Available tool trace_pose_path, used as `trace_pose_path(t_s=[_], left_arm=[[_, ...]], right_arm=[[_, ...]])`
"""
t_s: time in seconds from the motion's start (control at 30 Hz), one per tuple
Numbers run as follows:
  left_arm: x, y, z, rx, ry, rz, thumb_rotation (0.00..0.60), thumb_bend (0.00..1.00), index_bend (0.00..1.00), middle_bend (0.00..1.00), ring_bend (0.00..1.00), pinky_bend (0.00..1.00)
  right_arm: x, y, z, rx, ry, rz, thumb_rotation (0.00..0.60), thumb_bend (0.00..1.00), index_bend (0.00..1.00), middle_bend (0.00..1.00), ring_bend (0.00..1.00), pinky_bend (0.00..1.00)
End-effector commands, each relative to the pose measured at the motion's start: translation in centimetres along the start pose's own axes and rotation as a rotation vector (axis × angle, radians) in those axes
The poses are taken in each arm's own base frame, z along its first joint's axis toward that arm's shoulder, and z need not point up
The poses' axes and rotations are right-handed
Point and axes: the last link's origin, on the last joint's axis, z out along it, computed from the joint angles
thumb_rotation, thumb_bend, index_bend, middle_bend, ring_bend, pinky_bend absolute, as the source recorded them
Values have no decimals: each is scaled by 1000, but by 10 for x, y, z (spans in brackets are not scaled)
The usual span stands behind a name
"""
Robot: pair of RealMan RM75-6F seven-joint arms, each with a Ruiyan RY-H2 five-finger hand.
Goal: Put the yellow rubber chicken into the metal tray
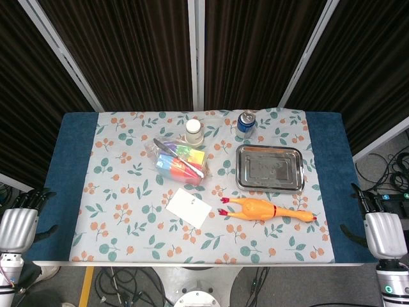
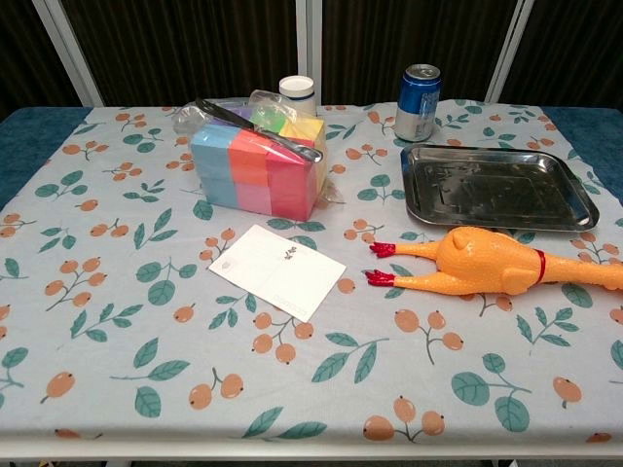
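**Both hands parked at the table's near corners, chicken lying beside the tray**

At the lower left of the head view, the left hand (image 1: pixel 19 227) sits off the table's near corner, its metal back facing up and its dark fingers pointing away from the robot, holding nothing; whether they are spread or curled I cannot tell. The right hand (image 1: pixel 382 231) mirrors it at the lower right, also touching nothing, its finger posture equally unclear. Neither hand shows in the chest view.

On the floral tablecloth (image 2: pixel 117 292), a white card (image 2: pixel 277 270) lies nearest the front, left of centre. Just right of it the yellow rubber chicken (image 2: pixel 487 265) lies on its side, red feet toward the card, neck stretching toward the right edge of the frame. Directly behind the chicken, near it but apart, sits the metal tray (image 2: pixel 574 209). Left of the tray is a clear bag of coloured foam blocks (image 2: pixel 258 170). Farthest back stand a white-capped jar (image 2: pixel 297 92) and a blue can (image 2: pixel 419 102).
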Motion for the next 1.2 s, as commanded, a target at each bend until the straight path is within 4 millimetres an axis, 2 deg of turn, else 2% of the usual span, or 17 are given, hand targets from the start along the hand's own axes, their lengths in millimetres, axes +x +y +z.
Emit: trace_pose_path(t_s=[0.03,0.23,0.37,0.47,0.67,0.9,1.2], left_arm=[[0,0,0,5,-7,-7,600,38,297,298,209,236],[3,0,-2,12,-4,-6,600,38,297,298,209,236],[4,1,-3,9,2,-11,600,37,297,298,209,236],[3,2,-4,3,4,-11,600,37,297,298,209,236],[2,0,-9,6,-7,-26,600,37,297,298,209,236],[-1,-4,-12,18,-26,-38,600,37,297,298,209,236],[-3,-6,-13,23,-27,-46,600,38,297,298,209,236]], right_arm=[[0,0,-1,1,-1,0,600,101,34,277,176,341],[-3,-3,-1,20,-29,8,600,101,45,289,188,343],[-10,-12,4,67,-74,29,600,101,62,312,225,366],[-24,-20,13,105,-151,35,600,101,128,340,241,388],[-65,-37,40,167,-302,12,600,94,261,370,251,428],[-106,-51,66,202,-370,-24,600,103,287,382,256,449],[-137,-65,82,234,-391,-49,600,148,347,422,295,477]])
